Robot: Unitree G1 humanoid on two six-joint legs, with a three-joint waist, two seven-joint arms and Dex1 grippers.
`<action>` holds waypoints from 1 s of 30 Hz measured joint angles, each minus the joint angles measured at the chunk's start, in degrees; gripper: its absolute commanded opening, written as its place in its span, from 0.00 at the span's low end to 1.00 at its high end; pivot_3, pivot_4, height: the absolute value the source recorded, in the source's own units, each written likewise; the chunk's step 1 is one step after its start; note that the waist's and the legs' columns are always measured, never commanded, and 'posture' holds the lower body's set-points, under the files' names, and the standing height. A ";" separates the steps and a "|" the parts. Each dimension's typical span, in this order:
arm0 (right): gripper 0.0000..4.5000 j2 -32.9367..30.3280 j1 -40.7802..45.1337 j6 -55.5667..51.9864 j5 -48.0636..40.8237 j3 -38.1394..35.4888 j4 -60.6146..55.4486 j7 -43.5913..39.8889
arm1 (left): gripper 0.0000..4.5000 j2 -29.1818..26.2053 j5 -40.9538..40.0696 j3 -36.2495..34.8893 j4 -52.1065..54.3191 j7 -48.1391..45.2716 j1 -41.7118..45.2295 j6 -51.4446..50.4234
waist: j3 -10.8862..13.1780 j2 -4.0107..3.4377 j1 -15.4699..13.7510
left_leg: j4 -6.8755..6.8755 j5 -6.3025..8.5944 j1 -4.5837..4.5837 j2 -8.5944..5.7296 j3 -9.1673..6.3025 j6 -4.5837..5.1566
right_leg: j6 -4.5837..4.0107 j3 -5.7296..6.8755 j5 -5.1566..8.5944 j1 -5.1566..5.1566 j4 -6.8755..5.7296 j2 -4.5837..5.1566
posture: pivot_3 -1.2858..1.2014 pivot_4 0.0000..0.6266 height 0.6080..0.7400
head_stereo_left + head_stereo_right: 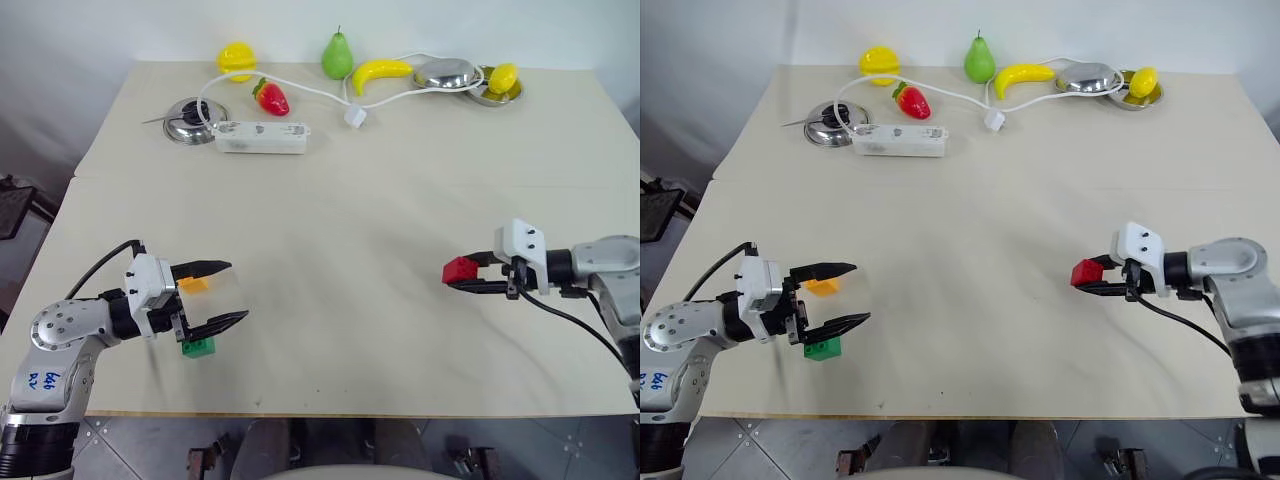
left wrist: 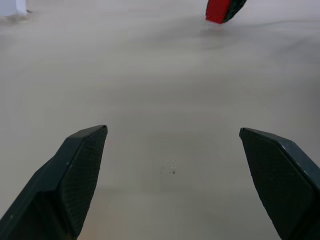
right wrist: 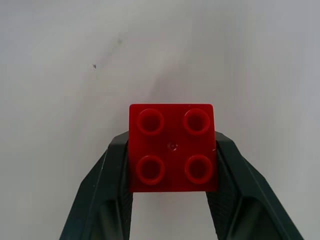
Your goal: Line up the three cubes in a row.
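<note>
Left eye view, table [image 1: 330, 250]: pale tabletop, the three cubes spread across the near half.
Left gripper [image 1: 228, 292]: low over the near left part of the table, fingers spread wide with nothing between them; in its wrist view the two black fingertips [image 2: 80, 170] stand well apart over bare tabletop.
Orange cube [image 1: 194, 284]: on the table just behind the left gripper's upper finger, partly hidden by it.
Green cube [image 1: 198, 347]: on the table just beneath the lower finger, near the front edge.
Red cube [image 1: 460, 270]: on the right side, clamped at the tips of the right gripper.
Right gripper [image 1: 466, 276]: fingers closed on the red cube; in the right wrist view the red cube's four studs face the camera.
Far edge: toy fruits, metal lids and a white power strip [image 1: 262, 137], well apart from the cubes.
</note>
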State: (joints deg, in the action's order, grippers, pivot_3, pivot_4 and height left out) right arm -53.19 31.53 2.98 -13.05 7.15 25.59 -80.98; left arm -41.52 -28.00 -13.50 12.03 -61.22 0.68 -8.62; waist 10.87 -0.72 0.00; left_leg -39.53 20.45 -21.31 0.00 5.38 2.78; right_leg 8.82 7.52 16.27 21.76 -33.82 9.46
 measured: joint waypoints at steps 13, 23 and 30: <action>0.77 4.97 14.42 15.20 8.45 4.76 24.88 -7.20 | 1.00 0.90 -2.34 -1.75 3.93 1.55 -1.87 -1.12 | 0.01 0.01 1.15 | -0.40 0.02 0.07 0.10 -0.11 -0.02 | 0.00 0.05 0.00 -0.24 -0.16 0.01 | 0.52 0.24 1.00; 0.99 4.54 5.86 11.72 -11.39 -3.42 8.17 -7.52 | 1.00 0.89 -4.12 -13.60 0.99 1.79 -7.80 2.42 | 0.06 -0.06 1.58 | -0.28 0.06 0.03 0.14 -0.17 -0.08 | -0.03 0.10 0.01 -0.18 -0.10 0.00 | 0.52 0.24 1.00; 0.99 6.18 -13.28 1.46 -24.91 -10.02 -19.18 -6.48 | 1.00 0.14 -5.50 -29.48 -5.97 0.14 -19.98 3.66 | 0.04 -0.01 1.39 | -0.27 0.18 0.10 0.15 -0.14 -0.08 | -0.04 0.08 0.02 -0.20 -0.09 0.06 | 0.52 0.24 1.00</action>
State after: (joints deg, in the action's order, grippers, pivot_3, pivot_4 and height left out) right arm -47.00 18.24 4.43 -37.96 -2.87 6.42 -87.46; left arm -41.38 -33.50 -42.97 6.07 -61.08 -19.30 -4.97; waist 10.92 -0.73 1.39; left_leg -39.80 20.64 -21.20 0.15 5.24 2.70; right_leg 8.78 7.60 16.29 21.55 -33.91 9.52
